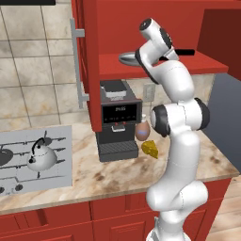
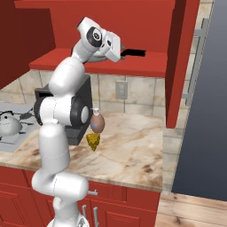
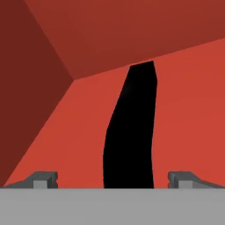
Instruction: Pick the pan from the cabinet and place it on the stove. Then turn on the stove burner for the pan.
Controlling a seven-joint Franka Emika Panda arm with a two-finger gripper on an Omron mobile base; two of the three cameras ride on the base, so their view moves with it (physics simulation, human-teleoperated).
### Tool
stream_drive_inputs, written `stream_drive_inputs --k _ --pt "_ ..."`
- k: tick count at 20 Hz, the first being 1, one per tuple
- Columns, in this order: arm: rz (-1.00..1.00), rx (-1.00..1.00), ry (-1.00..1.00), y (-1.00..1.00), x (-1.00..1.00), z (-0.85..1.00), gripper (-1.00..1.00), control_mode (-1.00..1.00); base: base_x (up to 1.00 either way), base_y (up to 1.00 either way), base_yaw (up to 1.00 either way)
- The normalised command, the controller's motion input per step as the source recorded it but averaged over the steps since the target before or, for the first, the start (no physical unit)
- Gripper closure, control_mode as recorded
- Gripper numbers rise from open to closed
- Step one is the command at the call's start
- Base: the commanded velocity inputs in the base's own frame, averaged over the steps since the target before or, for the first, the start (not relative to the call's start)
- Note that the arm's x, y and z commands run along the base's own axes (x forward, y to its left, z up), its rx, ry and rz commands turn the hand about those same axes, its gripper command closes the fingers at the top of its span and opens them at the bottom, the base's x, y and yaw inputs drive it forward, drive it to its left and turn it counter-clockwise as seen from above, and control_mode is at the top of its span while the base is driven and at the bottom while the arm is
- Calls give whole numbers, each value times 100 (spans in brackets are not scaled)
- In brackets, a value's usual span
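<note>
The pan [image 1: 126, 58] sits on the shelf of the open red cabinet [image 1: 141, 67], silver rim to the left, straight black handle [image 1: 186, 52] pointing right. My gripper [image 1: 168, 52] reaches into the cabinet above that handle. In the hand view the black handle [image 3: 129, 132] runs up the middle between my two fingertips [image 3: 44, 179], which stand wide apart; the gripper [image 3: 114, 180] is open and holds nothing. From the right side the handle [image 2: 135, 53] sticks out past the hand [image 2: 116, 49]. The stove [image 1: 61, 136] lies on the counter at far left.
A silver kettle [image 1: 41, 155] stands on the stove. A black coffee machine [image 1: 117, 123] sits under the cabinet, with a brown jar [image 1: 142, 131] and a cheese wedge [image 1: 150, 149] beside it. The open cabinet doors [image 1: 87, 61] [image 2: 177, 66] flank the arm. A grey fridge [image 2: 208, 111] stands on the right.
</note>
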Motion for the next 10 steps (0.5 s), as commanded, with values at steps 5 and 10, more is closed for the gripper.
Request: stream_drive_inputs --k 5,10 --pt "-2 0 1 -12 -4 0 -100 -100 0 0 0" --pt "-3 0 0 0 -9 0 -100 -100 0 0 0"
